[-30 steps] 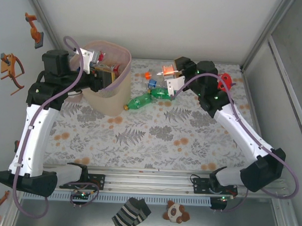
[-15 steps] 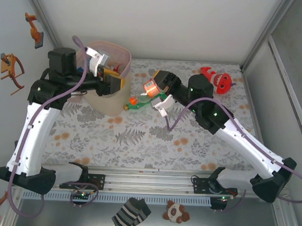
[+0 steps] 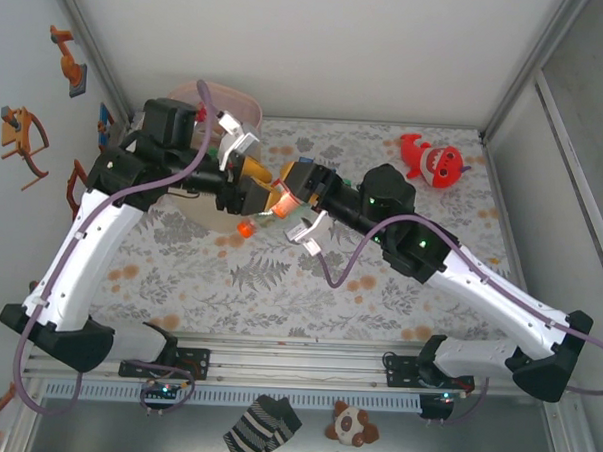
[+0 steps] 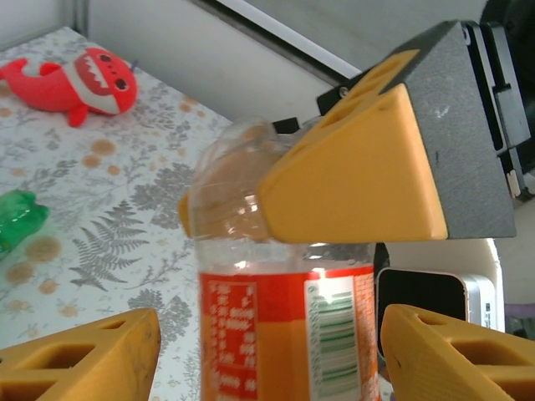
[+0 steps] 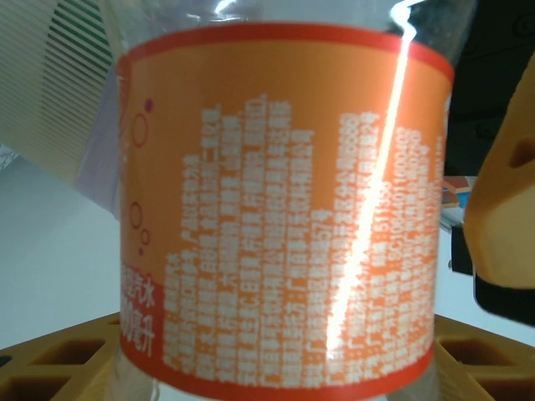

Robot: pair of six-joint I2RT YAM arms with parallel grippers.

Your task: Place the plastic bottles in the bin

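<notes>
Both arms rise from their bases at the near edge of the table [image 3: 399,280] and lean in toward each other. The left arm climbs up the left side, folds at its elbow in front of the bin [image 3: 249,106], and turns its forearm to the right. The right arm stretches long from the near right corner diagonally to mid-table, its wrist pointing left. The two grippers meet nose to nose just right of the bin.

The bottle [image 4: 284,334], clear plastic with an orange label, sits between them, above the table and beside the bin, not in it. The right gripper [image 3: 288,197] is clamped on it. In the left wrist view one of the right gripper's orange fingers lies pressed across the clear part above the label. In the right wrist view the label sits close between that gripper's own fingers [image 5: 58,368].

The left gripper [image 3: 253,189] stands part open. Its fingers [image 4: 92,355] flank the label on either side with a gap showing on each side, and they grip nothing.

The bin's ribbed wall shows just past the bottle in the right wrist view. Farther out, a green bottle [image 4: 15,219] lies on the table. A red plush [image 3: 434,162] rests near the far right edge, well apart from both grippers.
</notes>
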